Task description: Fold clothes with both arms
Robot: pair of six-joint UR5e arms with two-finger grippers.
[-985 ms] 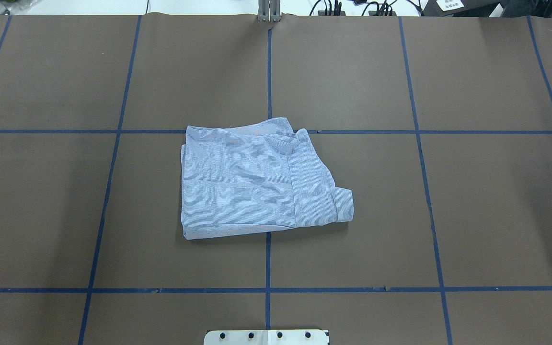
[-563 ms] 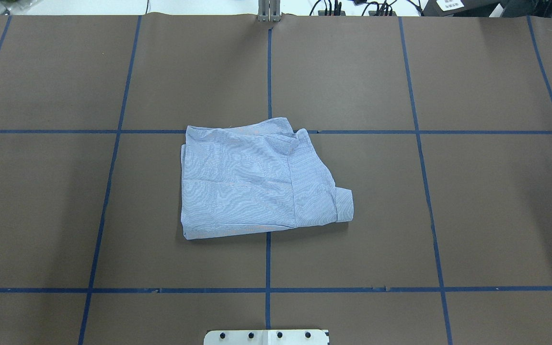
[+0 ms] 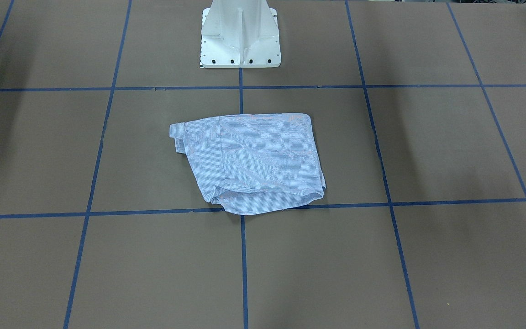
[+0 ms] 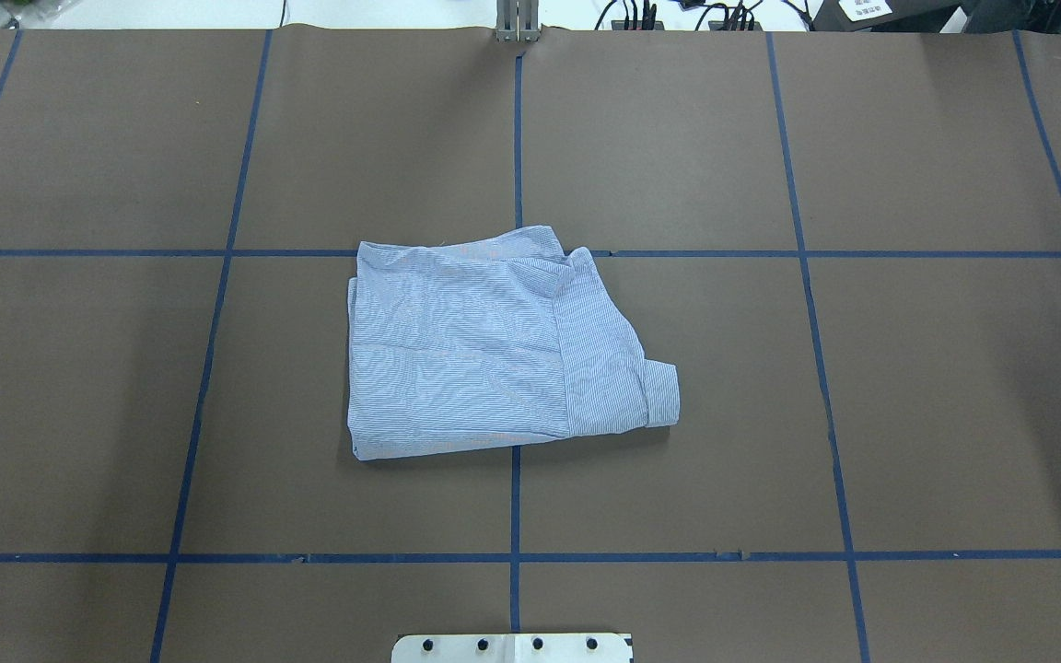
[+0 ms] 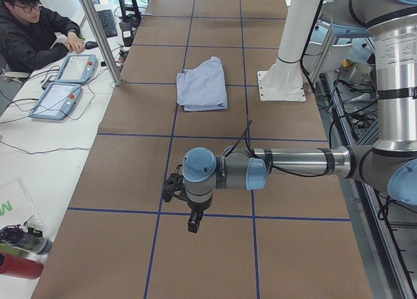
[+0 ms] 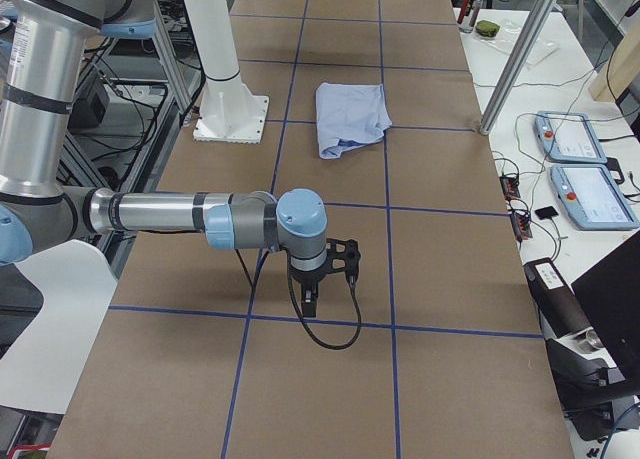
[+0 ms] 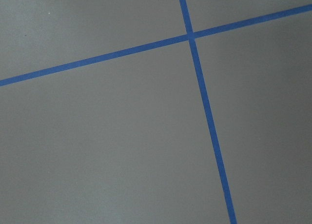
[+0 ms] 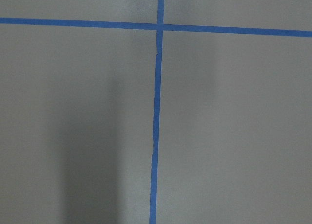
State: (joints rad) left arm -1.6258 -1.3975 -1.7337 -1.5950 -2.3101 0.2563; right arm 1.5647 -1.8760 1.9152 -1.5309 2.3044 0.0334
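Note:
The light blue-and-white striped shirt (image 4: 484, 350) lies folded into a rough rectangle at the middle of the brown table, a cuffed sleeve end sticking out at its right. It also shows in the front-facing view (image 3: 258, 160) and in both side views (image 5: 203, 84) (image 6: 350, 117). No gripper touches it. My left gripper (image 5: 192, 222) hangs over the table's left end, far from the shirt, pointing down. My right gripper (image 6: 312, 301) hangs over the right end, also pointing down. Both show only in side views, so I cannot tell whether they are open or shut. The wrist views show only bare table and blue tape.
The white pedestal base (image 3: 240, 36) stands at the robot's side of the table, near the shirt. Blue tape lines (image 4: 516, 138) grid the brown table. An operator (image 5: 32, 32) sits beyond the far edge with teach pendants (image 5: 65, 84). A metal post (image 5: 101, 35) stands there.

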